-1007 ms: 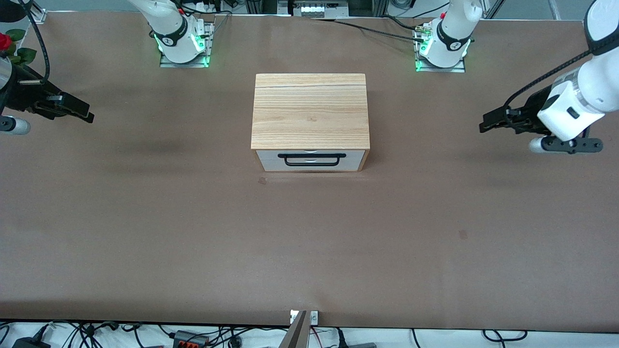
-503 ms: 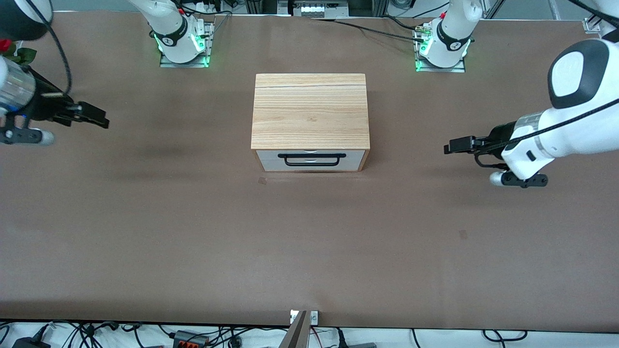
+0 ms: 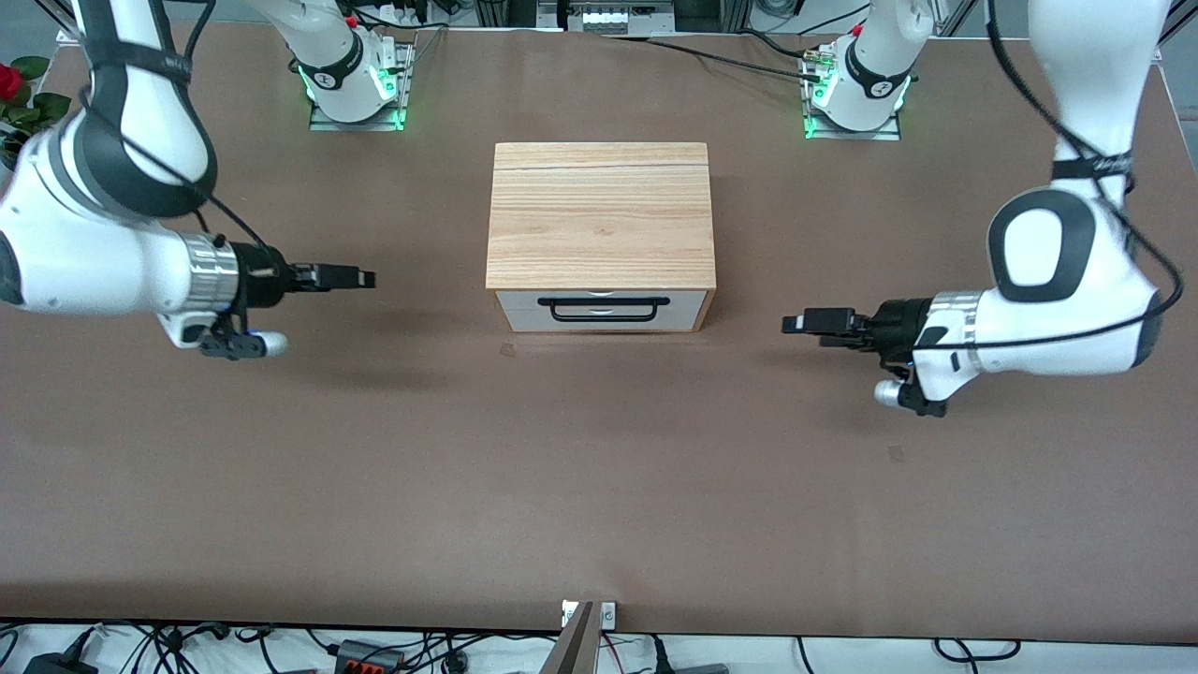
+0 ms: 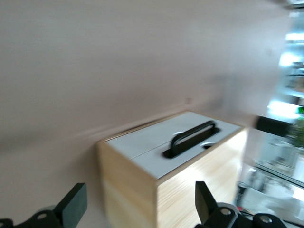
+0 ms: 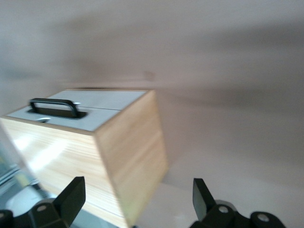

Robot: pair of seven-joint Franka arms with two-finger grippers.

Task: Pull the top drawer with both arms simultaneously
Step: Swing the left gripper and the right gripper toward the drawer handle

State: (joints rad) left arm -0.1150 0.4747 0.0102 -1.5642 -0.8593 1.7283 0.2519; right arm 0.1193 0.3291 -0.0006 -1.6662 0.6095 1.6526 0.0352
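The top drawer [image 3: 522,300] is shut in the small wood-topped cabinet [image 3: 599,211] at the table's middle, with its black bar handle [image 3: 610,310] facing the front camera. My left gripper [image 3: 796,324] is open and empty, level with the cabinet's front, toward the left arm's end, pointing at it. My right gripper [image 3: 363,278] is open and empty toward the right arm's end, also pointing at it. The left wrist view shows the drawer [image 4: 148,162] and its handle [image 4: 192,137] past the gripper [image 4: 138,204]. The right wrist view shows the drawer [image 5: 90,121] and its handle [image 5: 54,107] past the gripper [image 5: 137,195].
The brown table [image 3: 599,468] holds only the cabinet. The arm bases [image 3: 351,84] [image 3: 854,89] stand at the table's edge farthest from the front camera. A red flower [image 3: 9,80] sits off the right arm's end.
Both arms have swung inward and down from the table's ends toward the cabinet. Their grippers now point at its sides. The drawer has not moved.
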